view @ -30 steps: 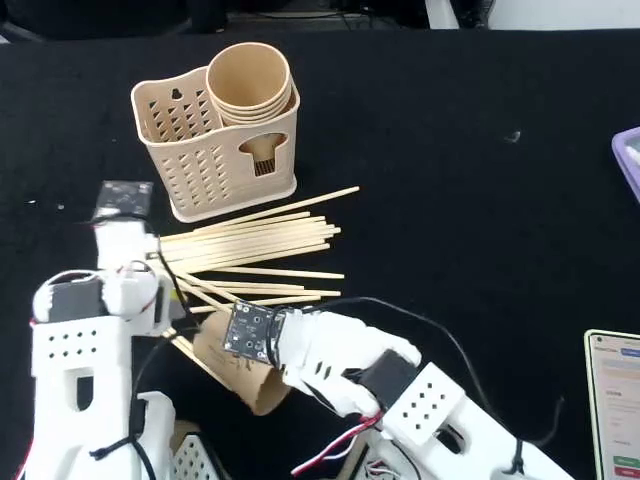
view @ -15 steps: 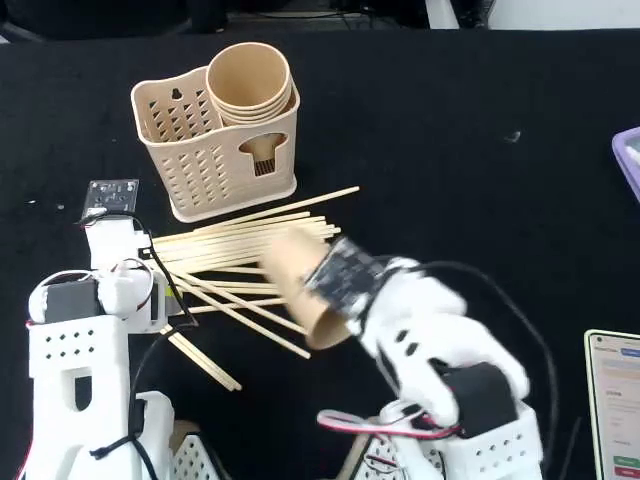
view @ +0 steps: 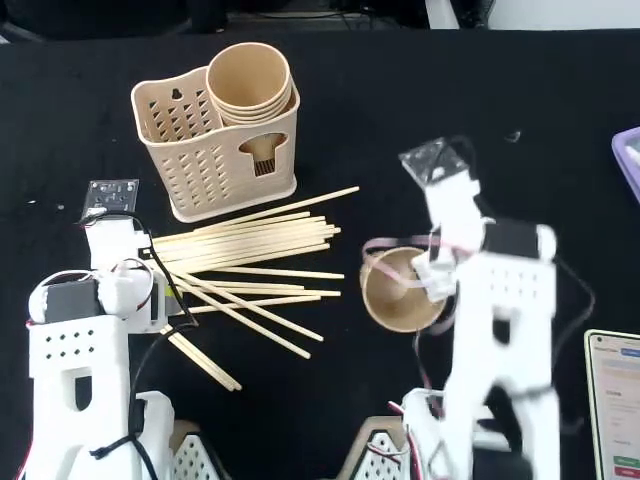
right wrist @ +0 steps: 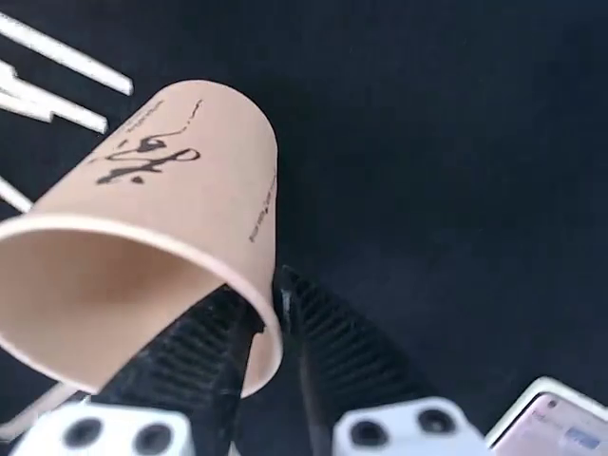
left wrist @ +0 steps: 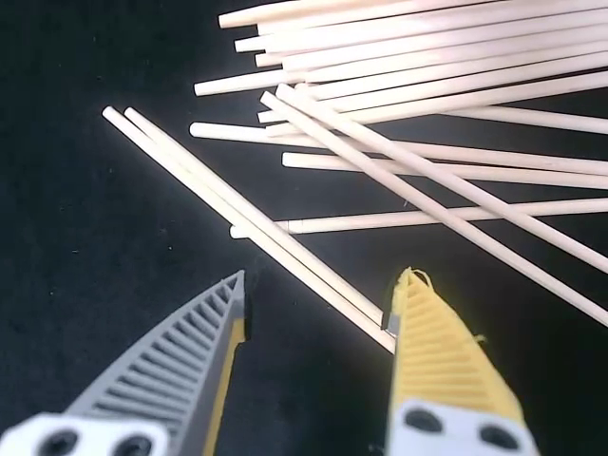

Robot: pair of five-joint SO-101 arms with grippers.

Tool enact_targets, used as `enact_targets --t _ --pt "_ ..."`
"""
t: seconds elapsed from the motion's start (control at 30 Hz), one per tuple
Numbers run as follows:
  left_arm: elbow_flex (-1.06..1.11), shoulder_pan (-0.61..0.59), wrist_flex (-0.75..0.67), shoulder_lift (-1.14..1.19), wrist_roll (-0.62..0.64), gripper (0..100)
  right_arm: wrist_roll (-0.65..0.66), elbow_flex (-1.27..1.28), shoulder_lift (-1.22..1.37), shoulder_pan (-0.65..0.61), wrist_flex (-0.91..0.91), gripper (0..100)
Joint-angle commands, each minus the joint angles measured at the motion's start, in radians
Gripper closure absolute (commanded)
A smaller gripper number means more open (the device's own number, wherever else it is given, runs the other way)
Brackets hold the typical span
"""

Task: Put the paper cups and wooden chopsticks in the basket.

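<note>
Partway there — cups [view: 248,78] nested in basket [view: 200,165] upper left, lone cup [view: 395,295] pinched in right gripper [right wrist: 271,299], chopsticks [view: 250,245] loose beneath wide-spread left gripper [left wrist: 318,304].

Print [right wrist: 150,152] on paper cup [right wrist: 195,233] — illegible.

The left arm [view: 85,335] covers the ends of some chopsticks [view: 260,238], and the basket [view: 215,165] hides the lower parts of the stacked cups [view: 248,78]. A purple thing [view: 630,160] and a screen [view: 612,400] are cut by the high view's edge. A speck [view: 513,136] on the bench [view: 480,80] is too small to tell.
</note>
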Motion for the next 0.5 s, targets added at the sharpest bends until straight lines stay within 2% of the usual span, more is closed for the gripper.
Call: enact_targets --t 0.0,0.2,0.47 --pt "-0.059 -0.012 -0.014 -0.015 0.006 75 -0.021 -0.163 0.156 0.026 0.055 98.3" --pt "-0.059 -0.012 -0.014 -0.015 0.006 75 -0.018 -0.214 0.219 0.008 0.055 80.8" --pt "-0.059 -0.016 -0.014 -0.015 0.006 75 -0.032 -0.216 0.219 -0.083 -0.021 87.8"
